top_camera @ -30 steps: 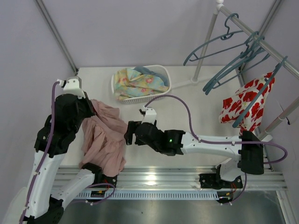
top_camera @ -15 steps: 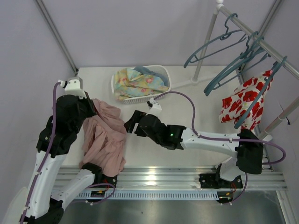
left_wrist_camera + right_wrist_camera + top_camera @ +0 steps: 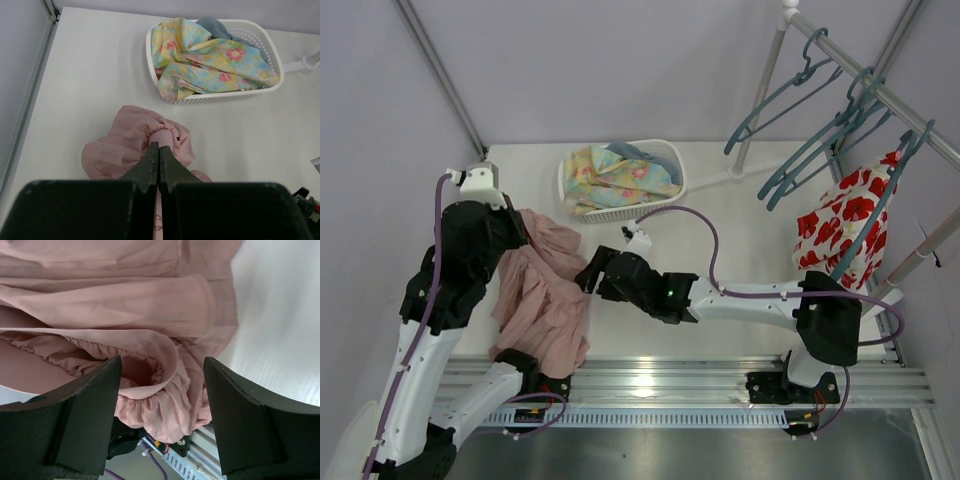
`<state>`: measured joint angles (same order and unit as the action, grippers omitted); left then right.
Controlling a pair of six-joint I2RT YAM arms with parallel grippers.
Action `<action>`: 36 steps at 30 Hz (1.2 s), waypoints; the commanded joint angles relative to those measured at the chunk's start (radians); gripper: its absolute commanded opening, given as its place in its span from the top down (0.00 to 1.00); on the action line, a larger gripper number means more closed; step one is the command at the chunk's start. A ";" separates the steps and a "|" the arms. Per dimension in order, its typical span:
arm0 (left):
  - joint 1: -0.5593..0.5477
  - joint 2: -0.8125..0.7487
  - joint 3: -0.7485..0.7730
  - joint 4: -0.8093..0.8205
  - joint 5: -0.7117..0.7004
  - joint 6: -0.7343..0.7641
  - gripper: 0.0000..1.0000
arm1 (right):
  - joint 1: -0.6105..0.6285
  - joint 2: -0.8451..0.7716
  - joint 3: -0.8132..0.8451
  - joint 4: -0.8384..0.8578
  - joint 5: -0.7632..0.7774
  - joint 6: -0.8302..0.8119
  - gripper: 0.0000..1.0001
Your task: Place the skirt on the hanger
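Observation:
The dusty-pink skirt (image 3: 542, 295) lies bunched on the left of the table and hangs over its near edge. My left gripper (image 3: 159, 146) is shut on a gathered fold at the skirt's (image 3: 135, 140) far end. My right gripper (image 3: 592, 276) is open at the skirt's right edge. In the right wrist view the gathered waistband (image 3: 150, 365) sits between its fingers (image 3: 162, 362), which are apart from the cloth. An empty teal hanger (image 3: 770, 103) hangs on the rail at the far right, among several alike.
A white basket (image 3: 672, 160) at the back holds a yellow-and-blue floral cloth (image 3: 615, 175). A white cloth with red flowers (image 3: 842, 228) hangs on another hanger from the slanted rail (image 3: 880, 90). The rail's post (image 3: 760, 95) stands beside the basket.
My right gripper has moved left to the skirt's edge and its jaws have narrowed a little. The hangers have swung slightly. The left gripper keeps its hold.

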<state>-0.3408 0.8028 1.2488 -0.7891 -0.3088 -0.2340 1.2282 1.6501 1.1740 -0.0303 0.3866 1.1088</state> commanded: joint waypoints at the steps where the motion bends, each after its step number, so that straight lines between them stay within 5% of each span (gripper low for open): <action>1: 0.006 -0.010 -0.005 0.056 0.010 0.002 1.00 | 0.030 0.028 0.006 0.089 -0.002 0.059 0.29; 6: 0.006 -0.024 -0.003 0.054 -0.003 0.009 1.00 | 0.047 0.060 0.016 0.096 0.002 0.100 0.35; 9: 0.006 -0.025 -0.002 0.050 -0.007 0.012 1.00 | 0.045 0.070 0.021 0.089 0.004 0.105 0.47; 14: 0.006 -0.034 0.009 0.036 -0.027 0.018 1.00 | 0.044 0.042 0.047 0.018 0.081 0.066 1.00; 23: 0.006 -0.002 0.184 -0.053 -0.157 0.007 0.99 | -0.050 -0.087 0.332 -0.276 0.264 -0.263 1.00; 28: 0.006 0.051 0.290 -0.119 -0.312 0.007 0.98 | -0.243 -0.140 0.542 -0.514 0.150 -0.467 1.00; 36: 0.006 -0.045 0.028 -0.064 -0.320 -0.253 1.00 | -0.283 -0.312 0.333 -0.435 0.167 -0.633 1.00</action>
<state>-0.3470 0.8082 1.3663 -0.8574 -0.5236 -0.3710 0.9741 1.3682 1.6188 -0.4232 0.4934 0.6010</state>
